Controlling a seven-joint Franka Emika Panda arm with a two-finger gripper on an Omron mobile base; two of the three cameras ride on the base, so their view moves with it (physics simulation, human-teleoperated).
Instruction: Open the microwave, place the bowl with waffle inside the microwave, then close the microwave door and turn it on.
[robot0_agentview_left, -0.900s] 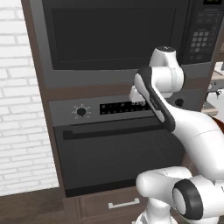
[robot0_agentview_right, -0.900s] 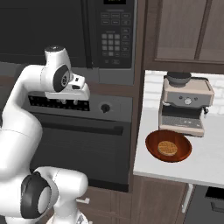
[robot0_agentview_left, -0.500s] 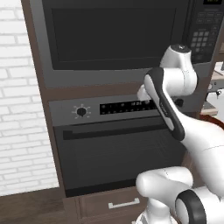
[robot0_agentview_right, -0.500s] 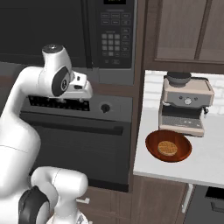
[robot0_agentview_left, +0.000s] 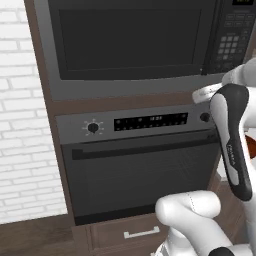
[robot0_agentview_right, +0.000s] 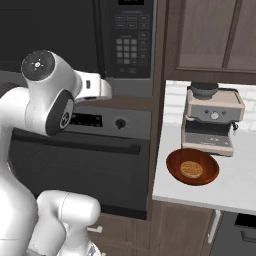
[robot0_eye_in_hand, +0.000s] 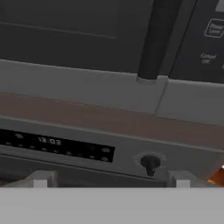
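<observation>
— What is cut off? 
— The microwave (robot0_agentview_left: 130, 45) is cropped at the top edge in both base views.
— And hidden? 
— The oven (robot0_agentview_right: 80, 165) is partly covered by the arm.

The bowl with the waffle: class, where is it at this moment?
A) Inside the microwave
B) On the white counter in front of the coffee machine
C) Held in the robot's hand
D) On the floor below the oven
B: in the right base view the bowl with waffle sits on the white counter, just in front of the coffee machine, while the microwave door is shut.
</observation>
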